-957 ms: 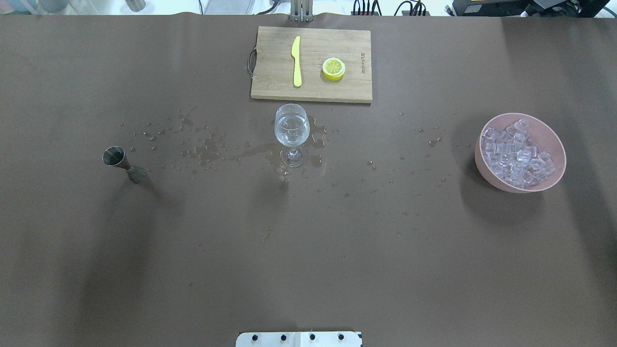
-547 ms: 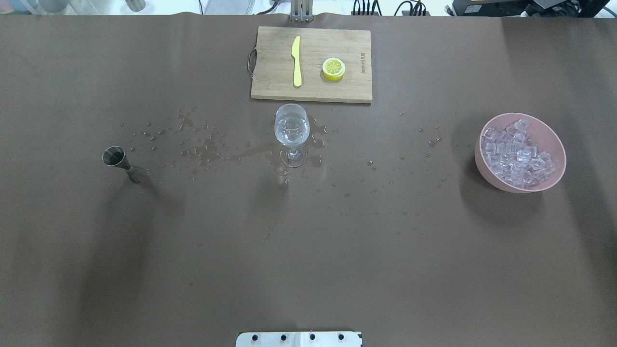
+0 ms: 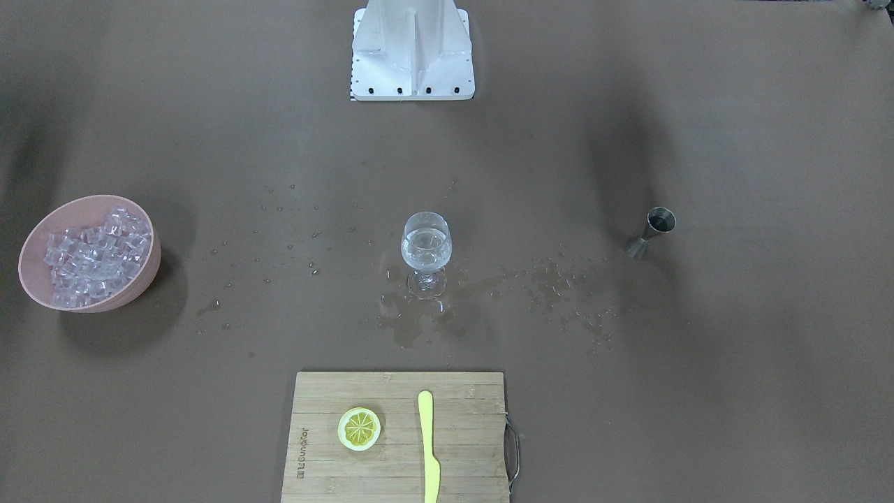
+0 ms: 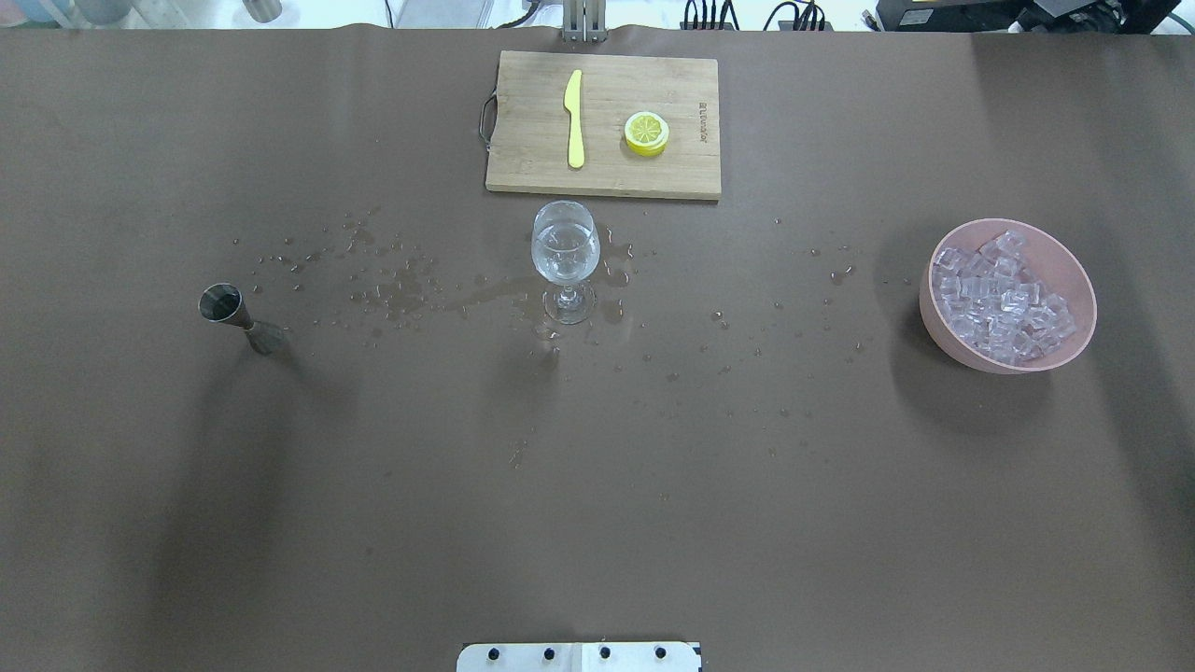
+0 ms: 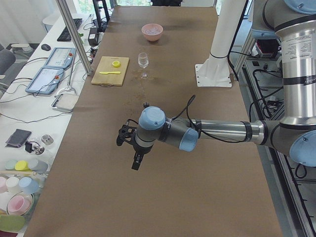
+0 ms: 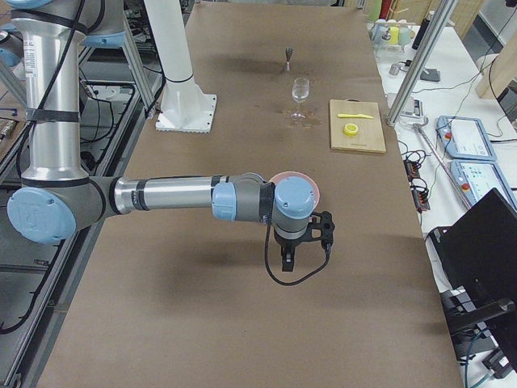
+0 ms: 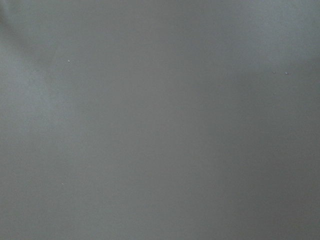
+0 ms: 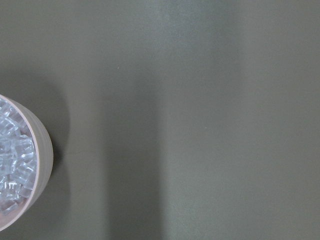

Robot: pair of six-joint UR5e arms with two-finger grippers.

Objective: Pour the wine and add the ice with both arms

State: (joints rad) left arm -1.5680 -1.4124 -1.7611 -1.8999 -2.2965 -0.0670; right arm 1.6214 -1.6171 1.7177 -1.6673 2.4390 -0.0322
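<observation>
A wine glass (image 4: 565,252) with a little clear wine stands mid-table; it also shows in the front view (image 3: 426,248). A pink bowl (image 4: 1074,271) of ice cubes (image 4: 999,299) sits at the right, and its rim shows in the right wrist view (image 8: 44,145). A metal jigger (image 4: 224,304) stands at the left. My left gripper (image 5: 137,162) hangs over bare table near the jigger (image 5: 145,104). My right gripper (image 6: 287,260) hangs beside the bowl (image 6: 312,191). Both show only in side views, so I cannot tell whether they are open or shut.
A wooden cutting board (image 4: 532,140) at the far edge holds a yellow knife (image 4: 574,117) and a lemon slice (image 4: 646,133). Spilled drops (image 4: 401,285) wet the cloth around the glass. The white base block (image 4: 579,656) is at the near edge.
</observation>
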